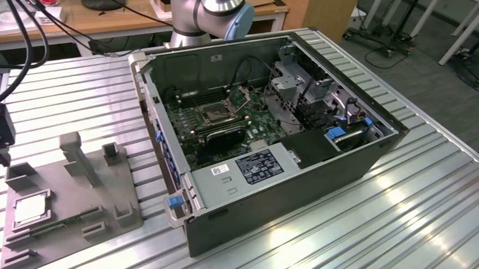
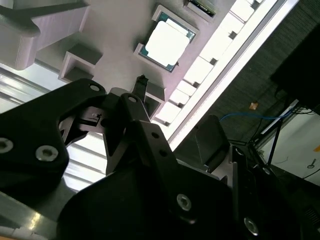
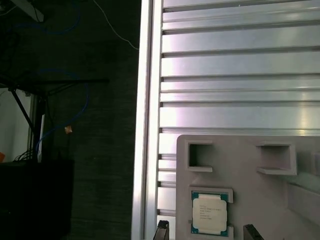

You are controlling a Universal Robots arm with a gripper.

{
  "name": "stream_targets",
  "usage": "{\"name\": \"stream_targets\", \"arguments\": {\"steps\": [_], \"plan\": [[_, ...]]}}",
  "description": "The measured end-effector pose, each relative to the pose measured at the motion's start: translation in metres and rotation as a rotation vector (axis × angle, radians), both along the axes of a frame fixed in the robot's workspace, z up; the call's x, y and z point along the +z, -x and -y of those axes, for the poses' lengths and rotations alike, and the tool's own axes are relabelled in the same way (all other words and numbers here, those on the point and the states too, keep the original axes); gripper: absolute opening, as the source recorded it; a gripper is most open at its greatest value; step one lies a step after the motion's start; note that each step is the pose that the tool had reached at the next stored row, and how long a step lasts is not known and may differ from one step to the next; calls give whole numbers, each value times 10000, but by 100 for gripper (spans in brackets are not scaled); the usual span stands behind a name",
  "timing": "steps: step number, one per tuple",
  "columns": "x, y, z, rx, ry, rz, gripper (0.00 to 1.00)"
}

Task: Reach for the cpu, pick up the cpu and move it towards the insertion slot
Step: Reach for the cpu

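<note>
Your arm [image 1: 203, 17] stands upright on its grey column, while your gripper [image 3: 205, 231] faces downward, fingertips [image 3: 161, 228] spread well apart.

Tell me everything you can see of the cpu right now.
The cpu is a small flat square chip with a pale silvery metal top that carries faint print, edged by a thin green-teal rim. It lies flat, top up, seated in a shallow recess of the grey plastic tray, framed by raised corner lips. The tray sits on the slatted metal table, to the exterior view's left of the open computer case. The fingers are spread on either side, not gripping it.
</note>
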State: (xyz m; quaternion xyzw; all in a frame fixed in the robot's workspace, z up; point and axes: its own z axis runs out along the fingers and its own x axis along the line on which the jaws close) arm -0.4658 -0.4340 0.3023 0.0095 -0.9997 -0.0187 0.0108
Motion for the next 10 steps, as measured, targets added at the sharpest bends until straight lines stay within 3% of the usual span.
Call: {"name": "stream_targets", "arguments": {"steps": [4, 10], "plan": [[-11, 0, 22, 1, -1, 83, 66], [-34, 0, 69, 0, -2, 132, 66]]}}
